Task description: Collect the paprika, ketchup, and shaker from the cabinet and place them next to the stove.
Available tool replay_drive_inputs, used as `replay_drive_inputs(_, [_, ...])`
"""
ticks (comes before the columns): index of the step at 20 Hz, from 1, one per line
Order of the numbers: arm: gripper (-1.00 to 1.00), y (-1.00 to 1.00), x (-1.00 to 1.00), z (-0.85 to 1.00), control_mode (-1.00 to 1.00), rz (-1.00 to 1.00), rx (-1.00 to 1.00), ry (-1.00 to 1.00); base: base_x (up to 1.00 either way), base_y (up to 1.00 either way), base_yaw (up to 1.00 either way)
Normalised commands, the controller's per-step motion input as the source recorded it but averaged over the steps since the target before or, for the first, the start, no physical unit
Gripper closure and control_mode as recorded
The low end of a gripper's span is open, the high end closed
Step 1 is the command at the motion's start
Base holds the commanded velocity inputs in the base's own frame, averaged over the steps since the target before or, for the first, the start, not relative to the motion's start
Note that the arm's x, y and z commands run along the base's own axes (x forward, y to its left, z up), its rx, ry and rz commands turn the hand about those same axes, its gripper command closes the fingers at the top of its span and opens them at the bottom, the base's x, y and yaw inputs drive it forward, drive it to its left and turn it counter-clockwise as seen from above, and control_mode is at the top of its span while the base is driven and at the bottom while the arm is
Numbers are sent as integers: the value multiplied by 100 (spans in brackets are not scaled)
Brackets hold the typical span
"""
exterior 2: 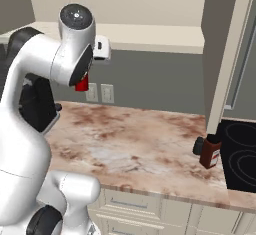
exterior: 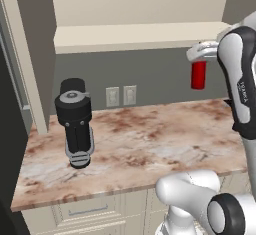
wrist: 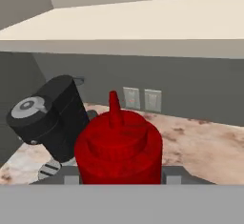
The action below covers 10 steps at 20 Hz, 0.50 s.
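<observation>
My gripper (exterior: 199, 59) is shut on the ketchup (exterior: 198, 75), a slim red squeeze bottle. It hangs in the air just under the front edge of the cabinet shelf (exterior: 135, 35), well above the counter. In the hand view the ketchup (wrist: 119, 147) stands between my fingers, nozzle up. A strip of the red ketchup (exterior 2: 82, 84) peeks out behind my arm. The paprika (exterior 2: 210, 152), a dark red-brown jar with a white label, stands on the counter right beside the black stove (exterior 2: 241, 154). A small dark rounded shape (exterior 2: 198, 145) touches its left side; I cannot tell whether it is the shaker.
A large black-and-silver appliance (exterior: 75, 124) stands on the marble counter (exterior: 145, 144) at the left, below the bottle in the hand view. Two wall outlets (exterior: 121, 96) sit on the grey backsplash. A tall panel (exterior 2: 222, 54) rises between counter and stove.
</observation>
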Motion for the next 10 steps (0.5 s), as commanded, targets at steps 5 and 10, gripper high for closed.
replay_drive_inputs(5, [100,-90,-33,-57,-100,3,-2,0,0,0,0])
replay_drive_inputs(10, [100,-100,-9,-49,-100,4,-5,0,0,0,0])
